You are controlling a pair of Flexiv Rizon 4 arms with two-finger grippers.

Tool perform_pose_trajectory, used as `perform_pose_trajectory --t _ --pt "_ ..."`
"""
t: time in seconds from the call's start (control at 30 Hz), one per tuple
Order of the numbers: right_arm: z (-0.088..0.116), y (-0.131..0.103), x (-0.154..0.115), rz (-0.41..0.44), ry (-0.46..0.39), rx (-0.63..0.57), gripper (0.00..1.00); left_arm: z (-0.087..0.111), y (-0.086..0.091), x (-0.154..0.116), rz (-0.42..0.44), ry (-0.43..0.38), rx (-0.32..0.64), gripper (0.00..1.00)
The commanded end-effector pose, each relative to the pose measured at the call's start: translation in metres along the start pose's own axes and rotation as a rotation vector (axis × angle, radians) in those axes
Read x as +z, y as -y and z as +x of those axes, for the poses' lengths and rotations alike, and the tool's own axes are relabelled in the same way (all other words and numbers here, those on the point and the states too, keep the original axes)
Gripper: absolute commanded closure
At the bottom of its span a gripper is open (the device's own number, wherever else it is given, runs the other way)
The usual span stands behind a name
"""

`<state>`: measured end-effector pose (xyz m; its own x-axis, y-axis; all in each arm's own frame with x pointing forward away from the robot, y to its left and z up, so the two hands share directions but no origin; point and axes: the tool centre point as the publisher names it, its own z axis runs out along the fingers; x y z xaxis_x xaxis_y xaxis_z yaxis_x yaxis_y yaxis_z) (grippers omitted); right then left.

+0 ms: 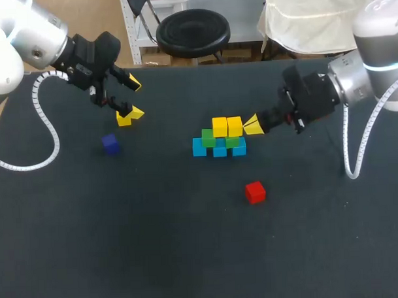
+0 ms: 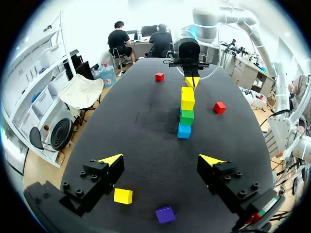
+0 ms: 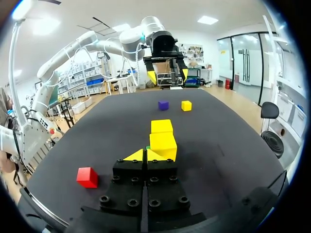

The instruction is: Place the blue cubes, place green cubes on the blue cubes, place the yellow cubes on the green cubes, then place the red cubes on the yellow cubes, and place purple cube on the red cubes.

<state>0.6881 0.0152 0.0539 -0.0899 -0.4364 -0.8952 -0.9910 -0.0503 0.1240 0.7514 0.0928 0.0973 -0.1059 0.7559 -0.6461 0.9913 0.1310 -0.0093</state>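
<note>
Blue row (image 1: pixel 219 150) down, greens (image 1: pixel 208 137) on it, two yellows (image 1: pixel 220 127) atop. Right gripper (image 1: pixel 254 125) pinched together, empty, tips just beside those yellows. Left gripper (image 2: pixel 163 158) splayed, empty, above loose yellow (image 2: pixel 123 195) and purple (image 2: pixel 165 214). Leaves red (image 1: pixel 255 192), then purple, to stack.

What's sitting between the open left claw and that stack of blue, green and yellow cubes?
Nothing. Only bare black tabletop lies between the left gripper and the stack of blue, green and yellow cubes, which shows most clearly in the left wrist view.
</note>
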Motion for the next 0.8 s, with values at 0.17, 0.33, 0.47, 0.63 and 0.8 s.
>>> perform_pose_trajectory --t 0.17,0.33,0.47,0.63,0.8 --pt "-0.0012 -0.002 0.0005 0.004 -0.001 -0.003 1.0 -0.0006 -0.0008 -0.0001 0.002 -0.004 -0.001 0.0" --pt "-0.0014 -0.0025 0.0003 0.006 -0.002 -0.002 1.0 -0.0006 -0.0008 -0.0001 0.002 -0.004 -0.001 0.0" --pt "-0.0016 -0.0026 0.0007 0.004 -0.002 -0.003 1.0 -0.0006 -0.0008 -0.0001 0.002 -0.004 -0.001 0.0" --pt "-0.0025 -0.0022 0.0019 0.0 -0.003 -0.005 1.0 -0.0006 -0.0008 -0.0001 0.002 -0.004 -0.001 0.0" --pt "-0.0023 -0.0039 0.0003 0.005 -0.004 -0.003 1.0 -0.0006 -0.0008 -0.0001 0.002 -0.004 -0.001 0.0"
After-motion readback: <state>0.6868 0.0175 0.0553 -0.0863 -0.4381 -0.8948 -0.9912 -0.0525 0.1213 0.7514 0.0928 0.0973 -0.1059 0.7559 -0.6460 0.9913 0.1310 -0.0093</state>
